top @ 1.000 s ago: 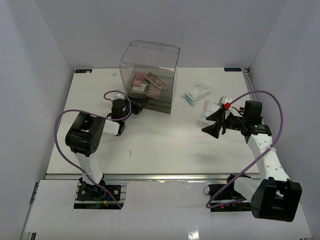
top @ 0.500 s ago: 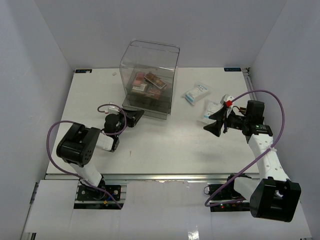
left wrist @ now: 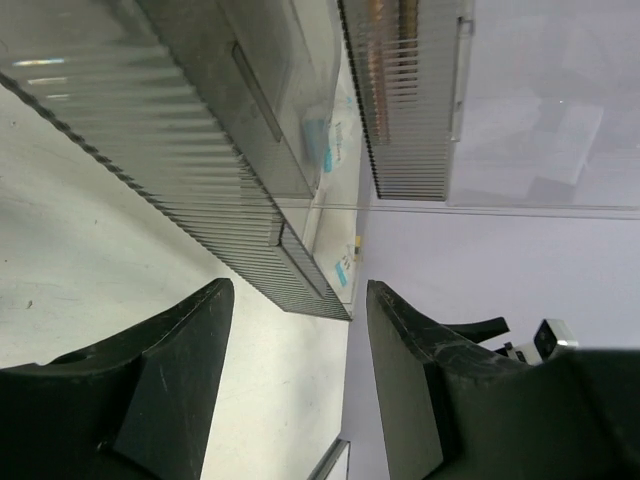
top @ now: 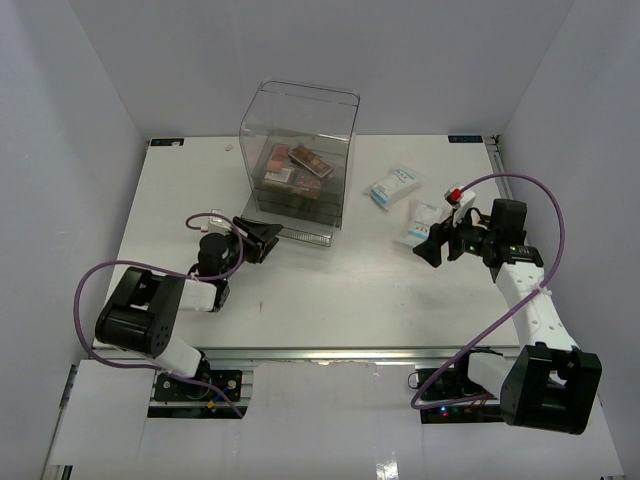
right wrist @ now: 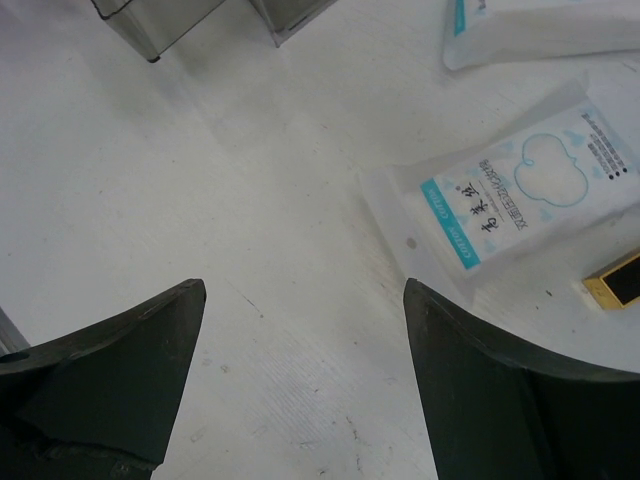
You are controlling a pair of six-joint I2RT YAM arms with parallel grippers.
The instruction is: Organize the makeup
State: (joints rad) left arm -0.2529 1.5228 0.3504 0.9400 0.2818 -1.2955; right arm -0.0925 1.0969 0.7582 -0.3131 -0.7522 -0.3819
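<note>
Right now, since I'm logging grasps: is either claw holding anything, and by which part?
Nothing is held: the left claw and the right claw are both open and empty.

free: table (top: 330, 290) centre | blocked: clear box (top: 300, 125) at rear | packets (top: 392, 187) right-rear

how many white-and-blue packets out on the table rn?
2. One packet lies right of the clear box; the other packet sits nearer, just ahead of the right gripper. More may be hidden inside the box.
</note>
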